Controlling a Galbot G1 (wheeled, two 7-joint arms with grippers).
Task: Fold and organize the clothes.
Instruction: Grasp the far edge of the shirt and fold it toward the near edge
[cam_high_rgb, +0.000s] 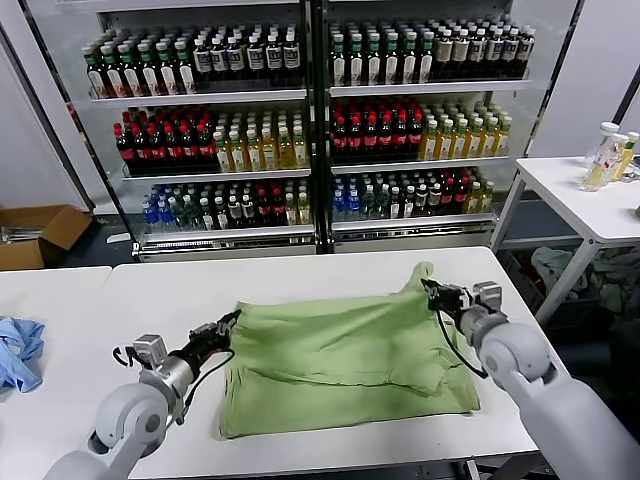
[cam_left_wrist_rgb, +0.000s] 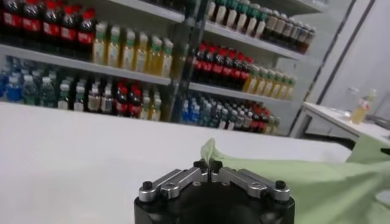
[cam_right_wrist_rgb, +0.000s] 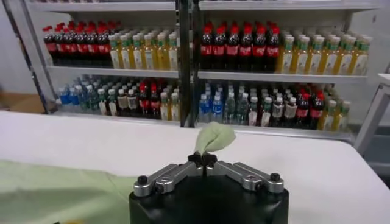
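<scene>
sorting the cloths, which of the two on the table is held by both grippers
The light green shirt: the left gripper and right gripper each pinch an edge. The light blue cloth lies untouched.

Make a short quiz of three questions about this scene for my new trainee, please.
1. True or false: both grippers are shut on the green shirt.
2. Which corner does the right gripper hold? A) far right corner, lifted off the white table B) near right corner, lying flat
3. Fill in: the light blue cloth lies to the robot's ____ of the shirt.

Key
1. True: the left gripper pinches the far left corner, the right gripper the far right.
2. A
3. left
</scene>
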